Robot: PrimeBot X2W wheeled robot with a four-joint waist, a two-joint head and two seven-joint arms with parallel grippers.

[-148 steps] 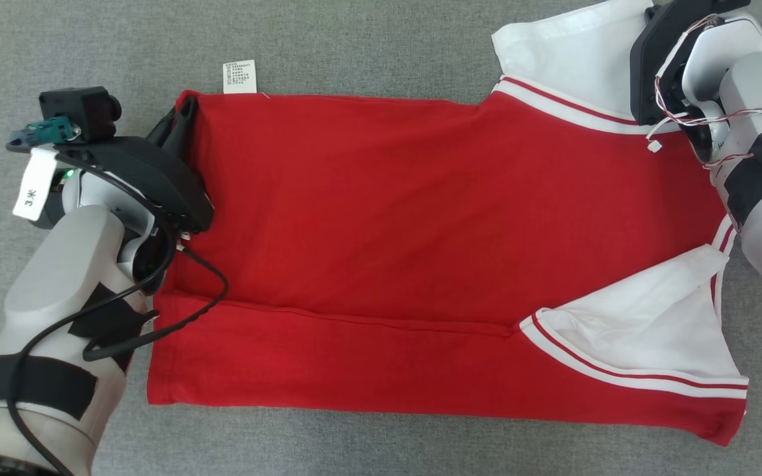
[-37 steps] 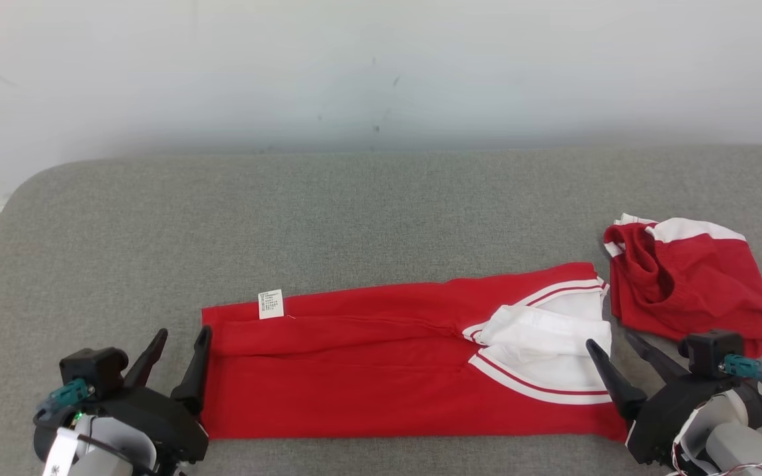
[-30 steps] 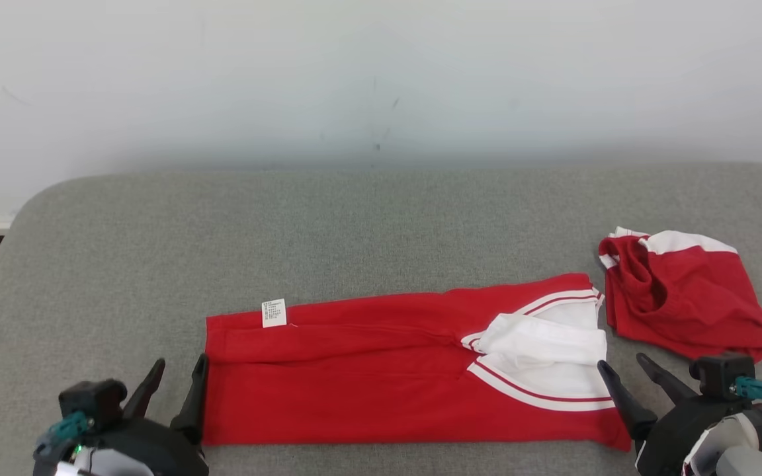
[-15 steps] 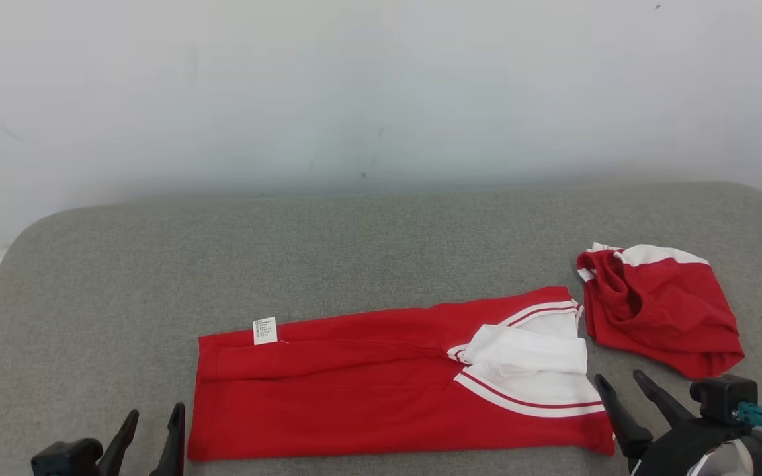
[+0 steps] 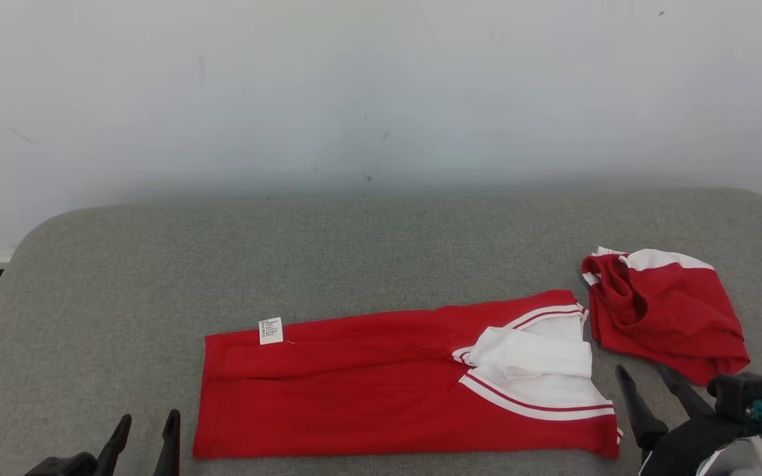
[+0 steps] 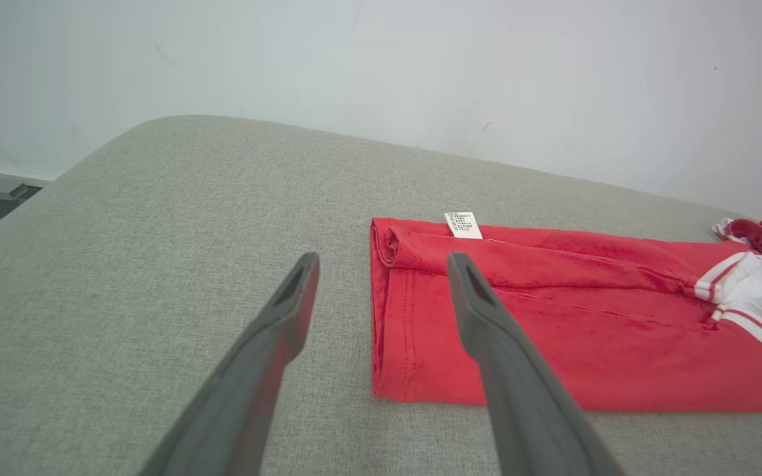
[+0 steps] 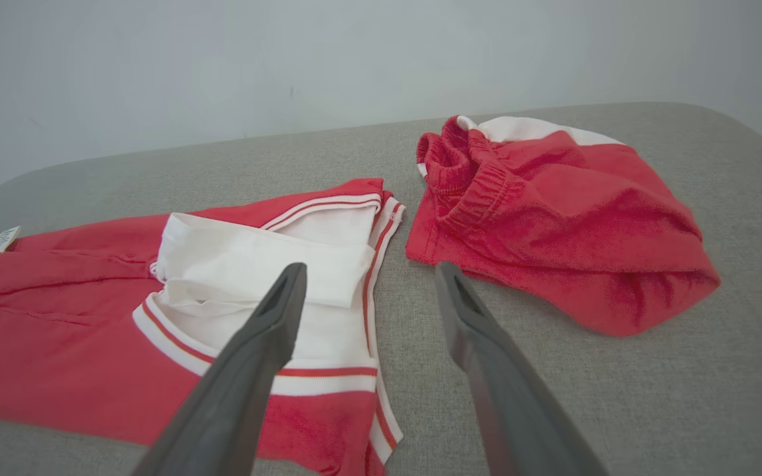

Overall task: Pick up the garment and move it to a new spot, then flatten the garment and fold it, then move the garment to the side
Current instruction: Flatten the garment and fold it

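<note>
We see the red knit garment [image 5: 368,390] folded into a long flat band, white-striped at its right end, on the grey woven counter [image 5: 288,264]. The left gripper [image 5: 149,416] sits off the garment's left edge and the right gripper [image 5: 640,370] off its right edge, both with jaws released and holding nothing.

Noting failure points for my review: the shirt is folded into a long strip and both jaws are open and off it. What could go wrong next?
1. The shorts lie close beside the right end of the shirt, where the right jaws point, so they could get snagged too.
2. The white sleeve sits loosely bunched on top and might slide out during the next fold.
</note>
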